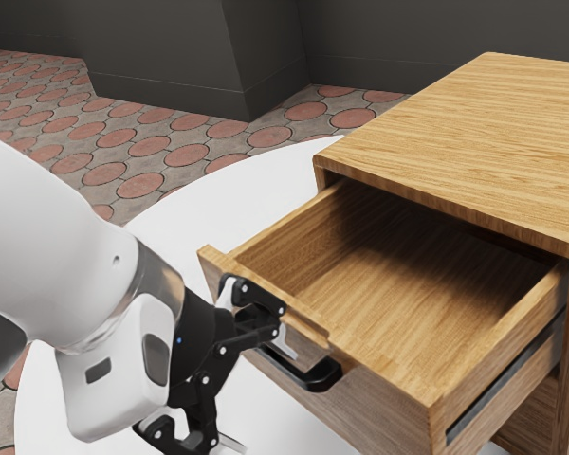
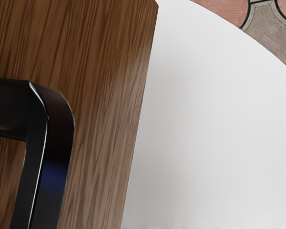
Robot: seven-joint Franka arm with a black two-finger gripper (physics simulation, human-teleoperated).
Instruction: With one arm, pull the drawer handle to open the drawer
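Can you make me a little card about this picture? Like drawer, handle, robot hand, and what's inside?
drawer: open, pulled far out of the wooden cabinet
inside: bare wood, nothing in it that I can see
handle: black bar on the drawer's front
gripper: black, right at the handle
table: white
floor: reddish round tiles

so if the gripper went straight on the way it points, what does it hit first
Most likely the black handle, which sits right at the gripper, with the wooden drawer front just behind it; depth is unclear.
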